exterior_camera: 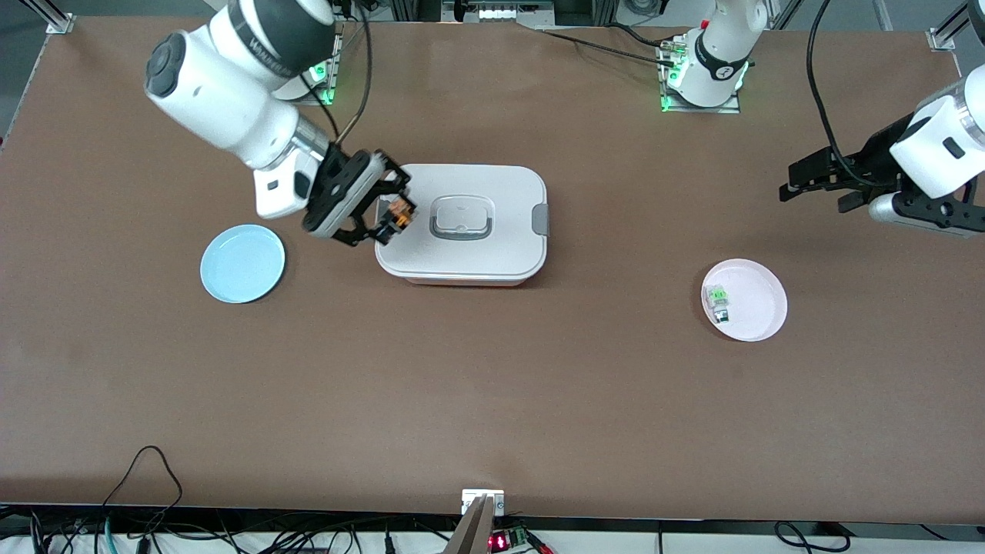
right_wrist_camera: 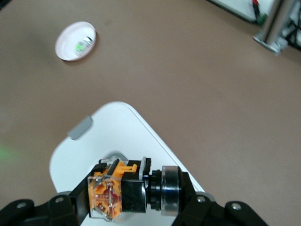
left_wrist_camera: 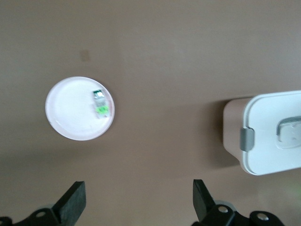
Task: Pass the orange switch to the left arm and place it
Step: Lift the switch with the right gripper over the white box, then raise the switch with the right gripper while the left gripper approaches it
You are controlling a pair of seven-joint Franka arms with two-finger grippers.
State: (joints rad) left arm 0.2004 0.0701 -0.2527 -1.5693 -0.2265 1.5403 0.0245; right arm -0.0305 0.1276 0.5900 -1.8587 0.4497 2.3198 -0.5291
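Right hand (exterior_camera: 396, 211) gripping orange switch (exterior_camera: 399, 209) – over box (exterior_camera: 492, 254)

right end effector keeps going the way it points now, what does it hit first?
Most likely the box: the right end effector, shut on the orange switch, points over its lid. Height above the lid is unclear, so it may pass over.

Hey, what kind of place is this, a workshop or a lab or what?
Likely a robotics lab: two arms bolted to a brown table, the right gripper holding an orange switch over a white box, loose cables along the edge.
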